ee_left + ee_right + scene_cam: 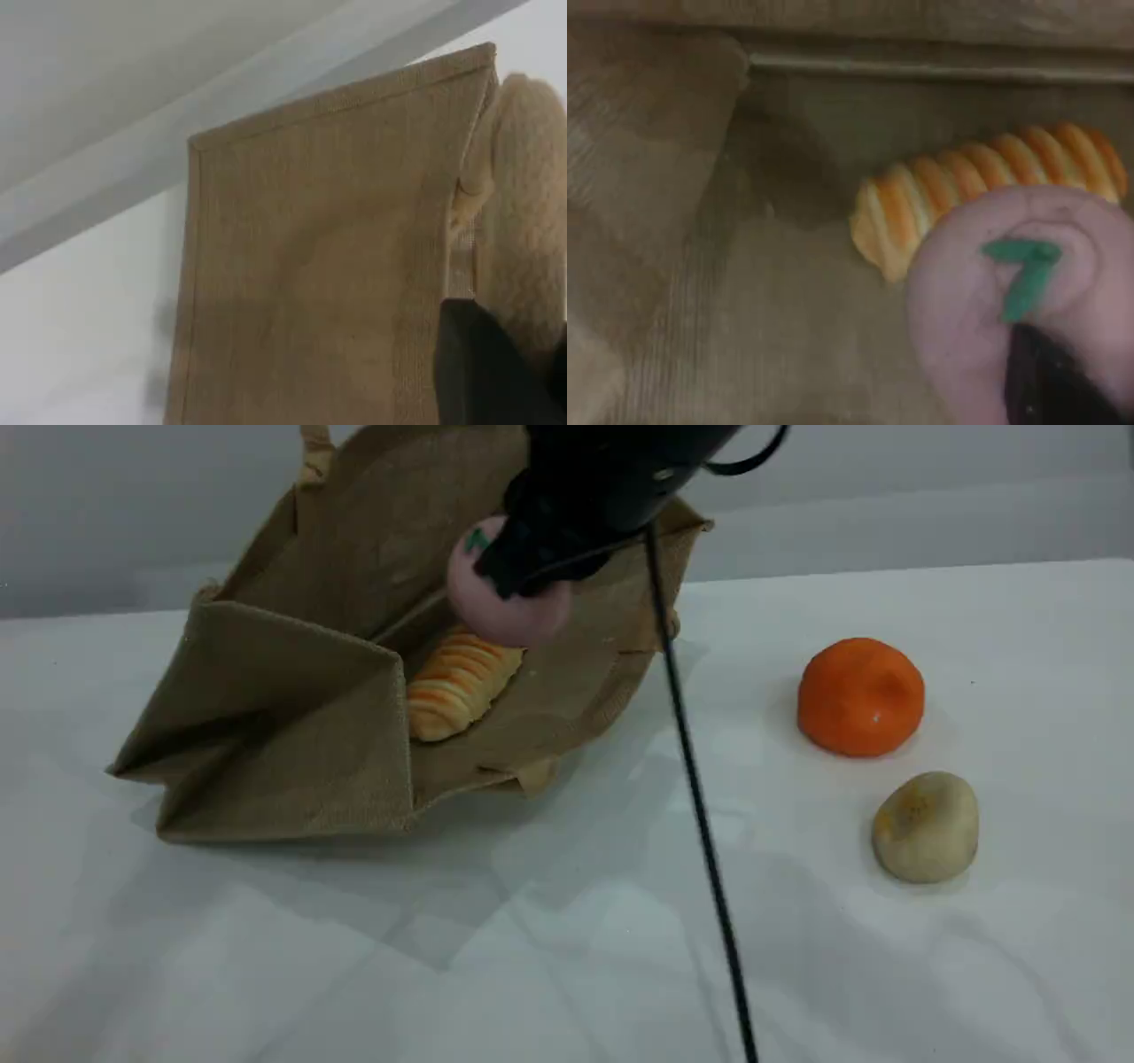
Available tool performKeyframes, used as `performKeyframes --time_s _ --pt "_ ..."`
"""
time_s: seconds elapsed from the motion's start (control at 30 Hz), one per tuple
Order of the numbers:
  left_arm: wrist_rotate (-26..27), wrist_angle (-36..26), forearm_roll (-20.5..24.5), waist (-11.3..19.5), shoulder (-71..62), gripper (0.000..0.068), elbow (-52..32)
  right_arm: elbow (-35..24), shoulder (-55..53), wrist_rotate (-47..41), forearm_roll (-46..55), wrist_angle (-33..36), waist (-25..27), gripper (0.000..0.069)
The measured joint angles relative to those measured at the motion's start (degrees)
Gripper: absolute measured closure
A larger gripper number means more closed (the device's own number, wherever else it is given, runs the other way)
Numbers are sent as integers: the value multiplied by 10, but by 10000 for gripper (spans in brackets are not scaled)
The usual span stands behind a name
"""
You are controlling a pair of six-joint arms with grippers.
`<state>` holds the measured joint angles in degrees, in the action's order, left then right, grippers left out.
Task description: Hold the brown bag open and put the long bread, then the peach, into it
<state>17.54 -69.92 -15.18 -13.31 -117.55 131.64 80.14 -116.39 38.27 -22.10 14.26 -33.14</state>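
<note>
So, the bag (283,717) lies on its side on the table (532,957), its mouth gaping toward the right and the camera. Its upper wall stands raised, while the lower rim rests flat on the table. The left gripper (483,376) is clenched on the bag's beige handle (527,212), seen only in the left wrist view, with the bag's hemmed top edge just beside it.

The bread (456,682) lies inside on the lower wall, tucked against the folded left gusset. Bare jute stays open to its right, out to the rim.

The right gripper (523,571) grasps the peach (509,607) from above, inside the mouth and over the bread's far end (whether they touch, I cannot tell). A black cable (700,815) drops from the arm across the table past the bag's right edge.

Beyond it, a wide stretch of white table separates the rim from 2 other items, an orange fruit (859,695) and a beige lump (926,825), which sit near each other but apart.
</note>
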Motion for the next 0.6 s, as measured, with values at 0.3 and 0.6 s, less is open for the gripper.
performKeyframes --time_s 0.3,0.6 --pt "0 -1 0 0 0 601 0 107 -94 4 -21 5 -18 669" --pt "0 -1 0 0 0 601 0 124 -111 4 -81 2 -18 492"
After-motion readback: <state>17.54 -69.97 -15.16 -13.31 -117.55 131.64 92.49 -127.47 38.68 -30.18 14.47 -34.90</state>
